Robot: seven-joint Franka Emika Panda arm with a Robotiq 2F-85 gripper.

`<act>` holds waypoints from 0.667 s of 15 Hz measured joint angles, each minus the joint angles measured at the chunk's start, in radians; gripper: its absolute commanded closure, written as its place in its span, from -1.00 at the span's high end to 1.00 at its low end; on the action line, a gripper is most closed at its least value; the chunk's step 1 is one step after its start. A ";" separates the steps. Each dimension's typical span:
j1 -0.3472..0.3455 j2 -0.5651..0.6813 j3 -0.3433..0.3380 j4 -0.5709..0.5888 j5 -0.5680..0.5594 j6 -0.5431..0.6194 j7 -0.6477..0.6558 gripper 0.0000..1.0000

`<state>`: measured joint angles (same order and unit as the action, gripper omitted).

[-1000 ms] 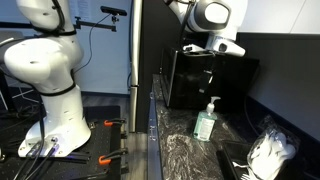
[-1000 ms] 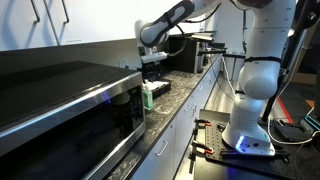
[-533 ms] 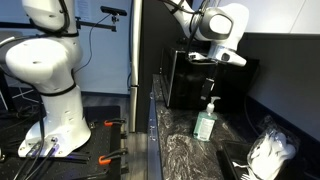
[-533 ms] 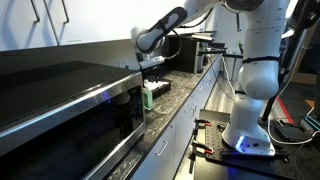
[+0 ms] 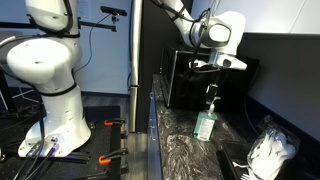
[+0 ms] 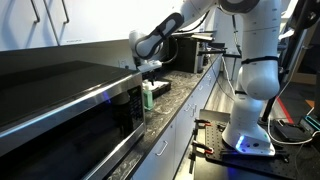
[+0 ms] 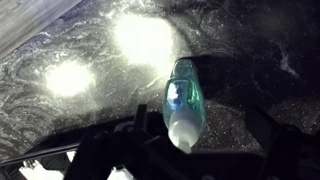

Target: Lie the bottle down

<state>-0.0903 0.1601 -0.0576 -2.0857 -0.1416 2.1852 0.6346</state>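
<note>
A clear bottle of green liquid [image 5: 205, 124] with a white pump top stands upright on the dark marbled counter [image 5: 180, 155]. It also shows in an exterior view [image 6: 148, 97]. My gripper [image 5: 211, 93] hangs just above the pump, also seen in an exterior view [image 6: 150, 71]. In the wrist view the bottle [image 7: 183, 98] is seen from above, with its white pump between my two dark fingers. My gripper [image 7: 188, 150] is open and holds nothing.
A black box-shaped appliance [image 5: 190, 78] stands on the counter behind the bottle. A white crumpled object [image 5: 270, 150] and a black tray [image 5: 236, 160] lie nearer the camera. A large dark oven [image 6: 60, 105] fills the foreground. My robot base [image 5: 55, 90] stands beside the counter.
My gripper has come down and moved over the bottle's pump top. The bottle has not moved.
</note>
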 measured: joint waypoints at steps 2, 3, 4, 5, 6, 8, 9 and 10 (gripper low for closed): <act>0.005 0.001 -0.013 0.000 -0.029 0.019 0.000 0.45; 0.007 0.001 -0.019 0.000 -0.043 0.024 0.000 0.31; 0.007 0.001 -0.022 0.000 -0.053 0.026 0.000 0.12; 0.007 0.001 -0.025 0.000 -0.060 0.028 0.000 -0.02; 0.008 0.001 -0.026 0.000 -0.065 0.029 0.000 -0.19; 0.008 0.001 -0.026 -0.002 -0.066 0.035 0.000 -0.50; 0.008 0.001 -0.026 -0.003 -0.066 0.039 0.000 -0.64; 0.008 0.001 -0.026 -0.005 -0.064 0.045 0.000 -0.77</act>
<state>-0.0819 0.1609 -0.0835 -2.0905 -0.2055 2.2304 0.6346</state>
